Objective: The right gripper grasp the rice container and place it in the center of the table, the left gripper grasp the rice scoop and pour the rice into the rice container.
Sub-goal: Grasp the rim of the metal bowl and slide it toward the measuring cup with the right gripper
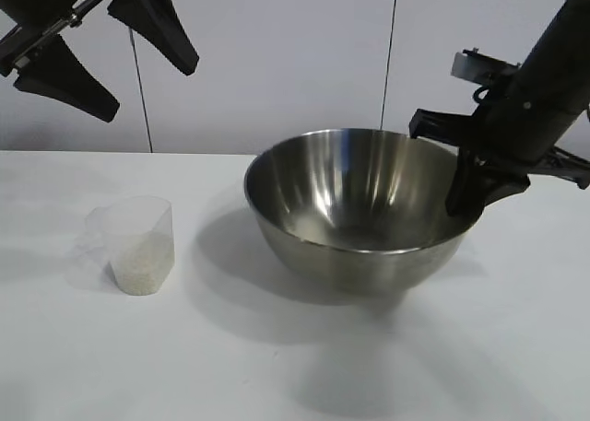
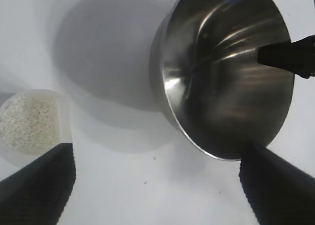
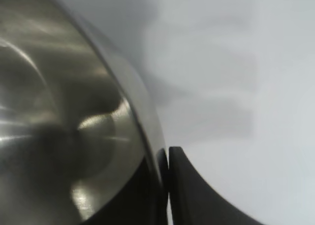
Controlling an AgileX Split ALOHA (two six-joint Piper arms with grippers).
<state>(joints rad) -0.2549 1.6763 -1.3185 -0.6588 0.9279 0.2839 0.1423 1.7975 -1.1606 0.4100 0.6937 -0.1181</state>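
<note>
The steel rice container (image 1: 364, 200) hangs tilted just over the middle of the white table (image 1: 277, 366). My right gripper (image 1: 470, 195) is shut on its right rim, one finger inside and one outside (image 3: 197, 195); the rim (image 3: 142, 116) runs between them. The clear rice scoop (image 1: 138, 246) stands upright on the table to the left, with rice (image 1: 143, 266) in its bottom. My left gripper (image 1: 147, 89) is open and empty, high above the scoop at the upper left. In the left wrist view the scoop (image 2: 34, 121) and the container (image 2: 226, 72) lie beyond its spread fingers (image 2: 44, 185).
A pale wall with dark vertical seams (image 1: 392, 52) stands behind the table. Bare tabletop lies between scoop and container and along the front edge.
</note>
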